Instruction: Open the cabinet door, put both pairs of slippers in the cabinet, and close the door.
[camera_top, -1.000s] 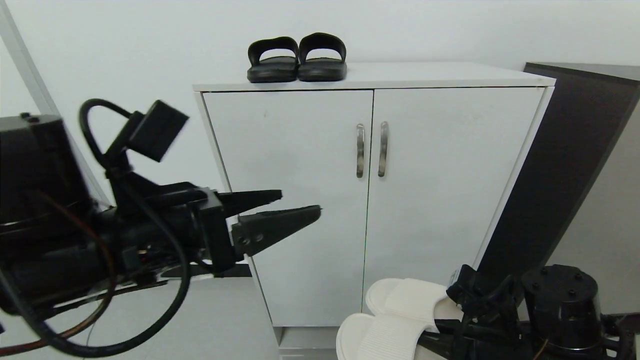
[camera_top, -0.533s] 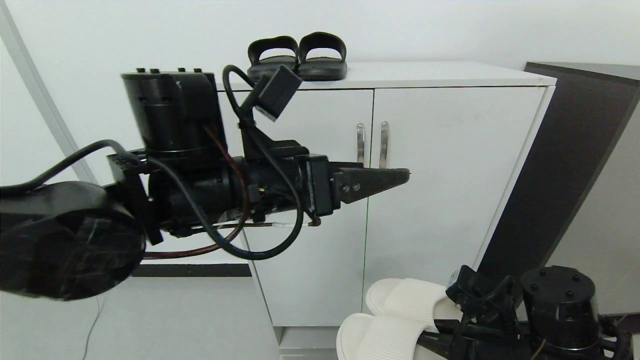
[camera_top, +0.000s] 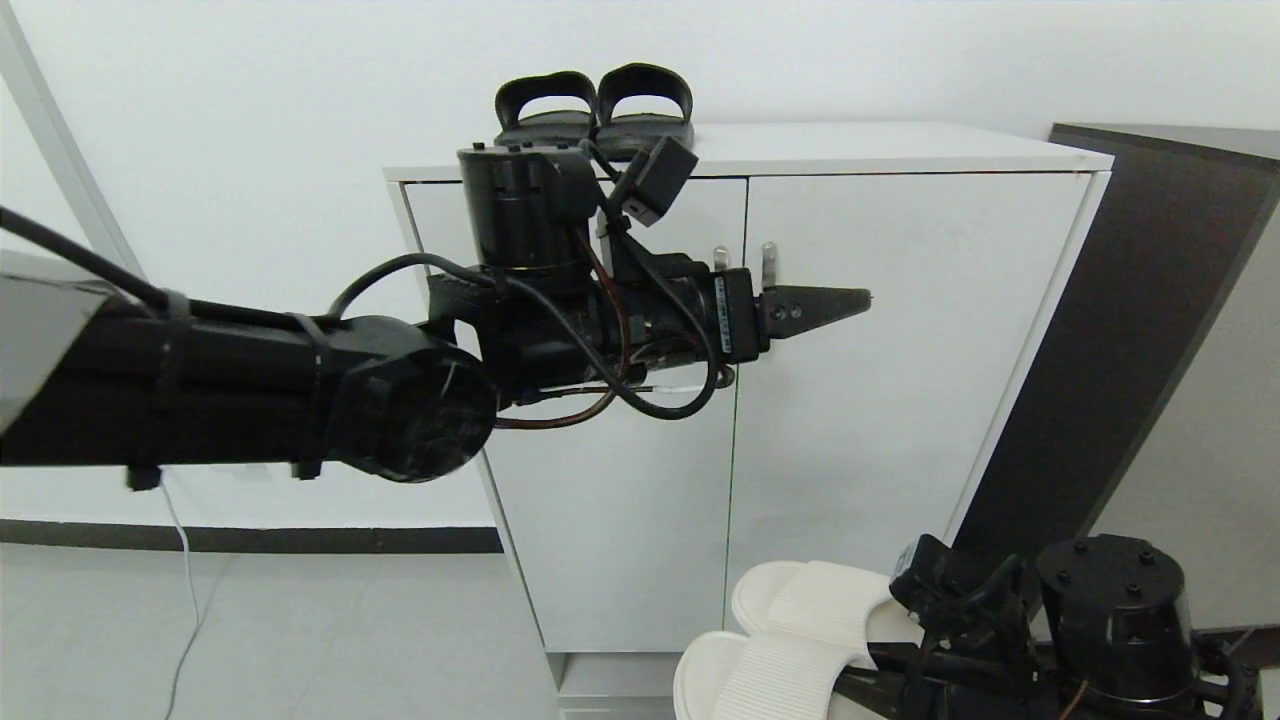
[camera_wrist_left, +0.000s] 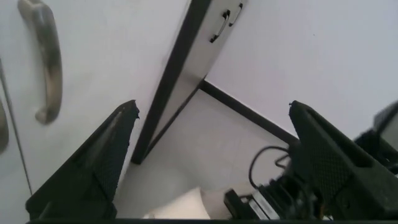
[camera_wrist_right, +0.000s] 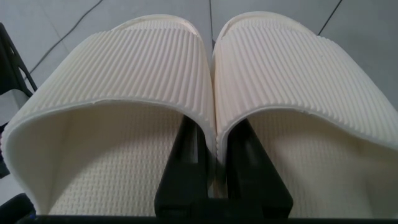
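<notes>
Cream slippers (camera_wrist_right: 143, 81) clamped, right wrist | black slippers (camera_top: 646, 128) atop cabinet (camera_top: 900, 350), head

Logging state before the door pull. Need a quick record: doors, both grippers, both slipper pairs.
doors: white two-door cabinet, both shut
left gripper: open, at the height of the metal bar handles, none between its fingers
right gripper: shut on the cream ribbed slippers, low by the cabinet's foot
black slide slippers: side by side on the cabinet top
</notes>
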